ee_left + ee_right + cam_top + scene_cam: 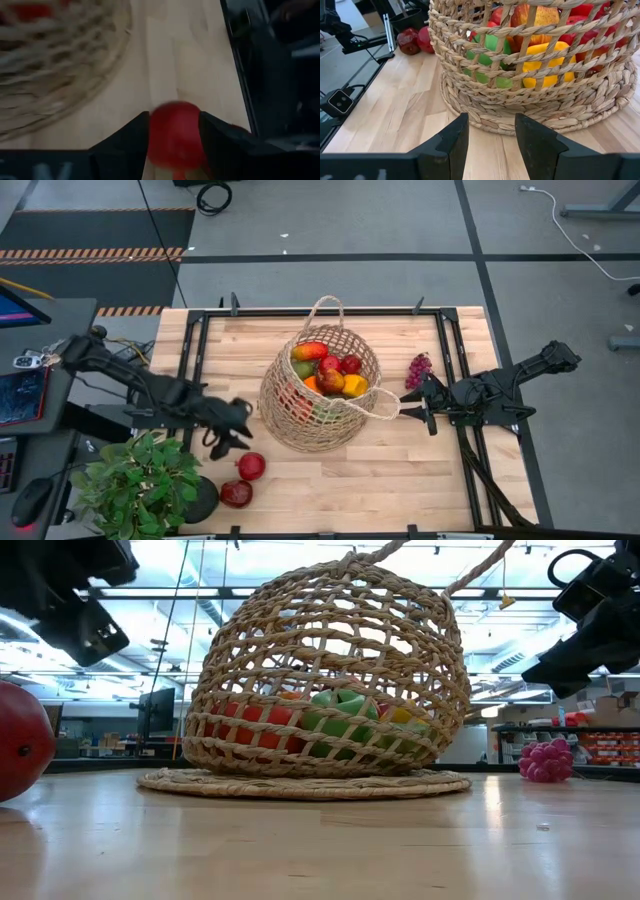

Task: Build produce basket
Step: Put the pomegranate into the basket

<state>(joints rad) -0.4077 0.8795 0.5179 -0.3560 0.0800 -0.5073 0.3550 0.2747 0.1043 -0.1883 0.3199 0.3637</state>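
Observation:
The wicker basket [318, 392] stands on its broad flat base [300, 783] mid-table, holding several red, green, yellow and orange fruits [330, 370]. Two red round fruits [251, 466] [236, 493] rest on the table near its front left. My left gripper [232, 436] hangs open above and just beyond them, clear of the table. In the left wrist view one red fruit [175, 137] shows past the gap between its fingers. A purple grape bunch [418, 368] lies to the right of the basket. My right gripper [428, 408] waits open beside the basket's right loop handle [392, 406], with nothing between its fingers [455, 135].
A leafy potted plant [140, 485] stands at the near left corner, close to the left arm. Black frame rails [195, 350] run along the table's left, right and far sides. Bare wood lies in front of the basket [360, 480].

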